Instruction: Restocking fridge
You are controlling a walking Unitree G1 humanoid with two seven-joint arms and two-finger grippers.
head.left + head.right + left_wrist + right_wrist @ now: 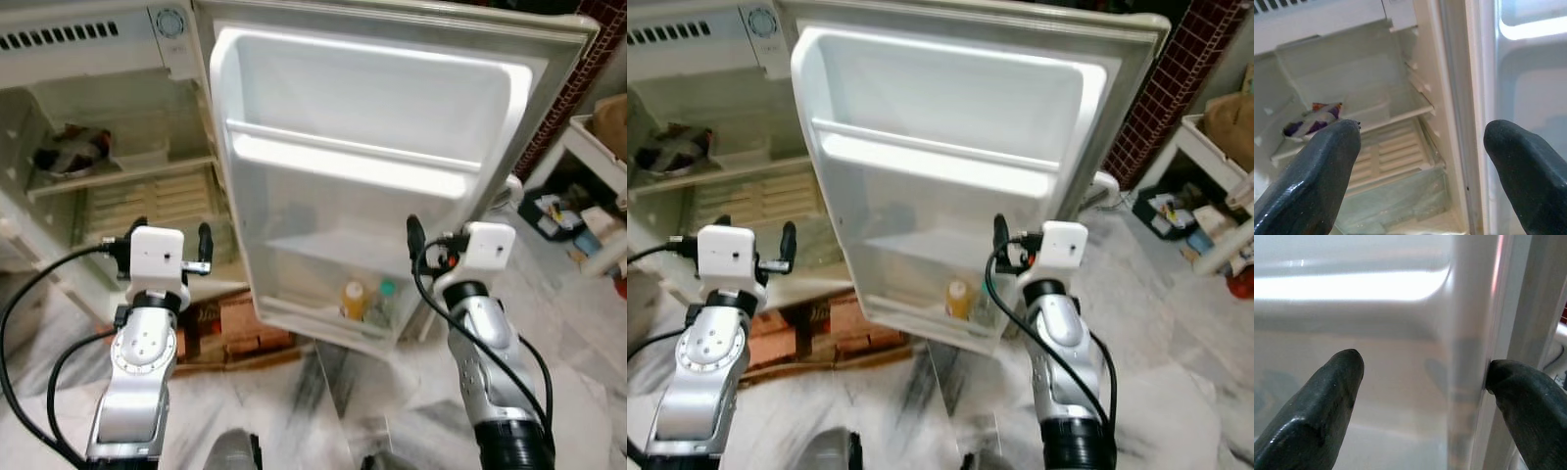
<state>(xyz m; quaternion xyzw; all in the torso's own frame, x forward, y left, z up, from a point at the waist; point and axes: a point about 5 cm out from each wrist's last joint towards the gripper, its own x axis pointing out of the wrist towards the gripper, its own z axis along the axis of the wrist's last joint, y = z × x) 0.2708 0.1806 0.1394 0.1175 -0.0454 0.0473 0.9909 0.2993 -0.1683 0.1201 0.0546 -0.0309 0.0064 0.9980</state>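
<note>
marble floor (294, 411), pale with grey veining, runs under the whole scene. low brown cardboard box (240, 328) sits on the floor near the bottom, partly in shade. off to the right a white rack (598, 162) stands against a wall of dark red tiles (1176, 69), with a brown bag (1229, 122) on top and a dark tray of small clutter (554, 211) on the floor beside it.

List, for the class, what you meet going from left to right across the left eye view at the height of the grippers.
Left gripper → open fridge door → yellow bottle → green-capped bottle → right gripper → white side rack.
</note>
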